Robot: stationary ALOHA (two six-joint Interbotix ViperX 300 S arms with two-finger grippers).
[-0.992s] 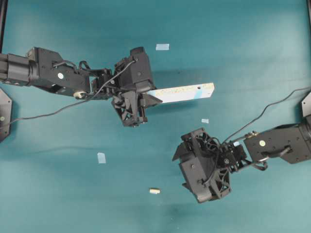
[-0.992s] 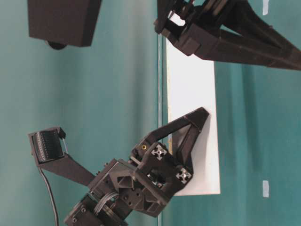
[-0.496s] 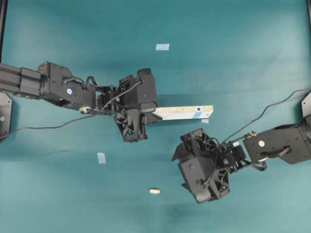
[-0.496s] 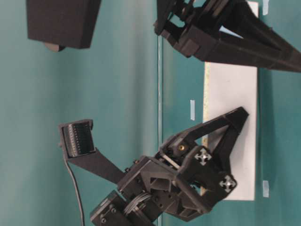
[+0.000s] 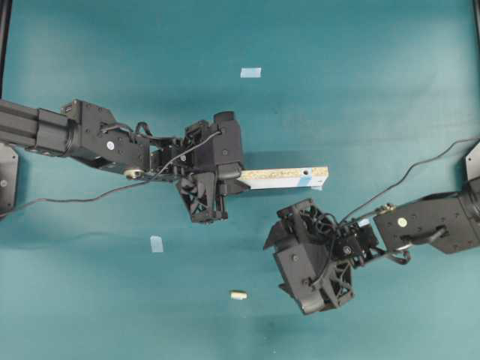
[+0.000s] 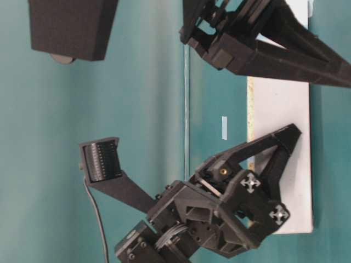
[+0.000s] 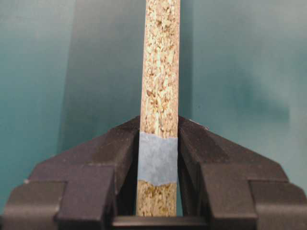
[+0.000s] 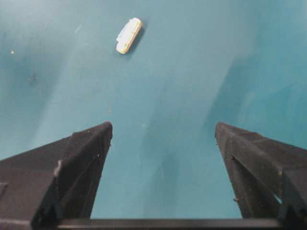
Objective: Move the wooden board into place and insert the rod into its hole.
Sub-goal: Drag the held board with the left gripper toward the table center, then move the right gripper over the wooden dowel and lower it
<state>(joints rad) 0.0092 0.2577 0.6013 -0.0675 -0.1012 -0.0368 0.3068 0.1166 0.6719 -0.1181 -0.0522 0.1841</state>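
Take the wooden board (image 5: 283, 178) as your landmark. You had it clamped at one end in the left gripper (image 5: 225, 180), jaws closed tight on its two faces — the left wrist view showed the speckled edge (image 7: 159, 96) squeezed between them, with a band of pale-blue tape across it. The board stood on its edge, its long axis running straight away from the left gripper toward the right side of the counter (image 5: 375, 90). The hole (image 5: 306, 179) was near the far end of the board, the end away from the left jaws.

The right gripper (image 5: 281, 262) was just below that far end of the board in the overhead view, with jaws spread wide and holding nothing. The rod (image 5: 238, 295) lay loose on the counter, well below the board and nearer to the right gripper than to the left. In the right wrist view the rod (image 8: 128, 35) was ahead of the open jaws and to their left, its long axis slanted across the line of approach — so I judge the right arm should reach forward and turn a little before closing.

No brand, label or writing could be read anywhere.
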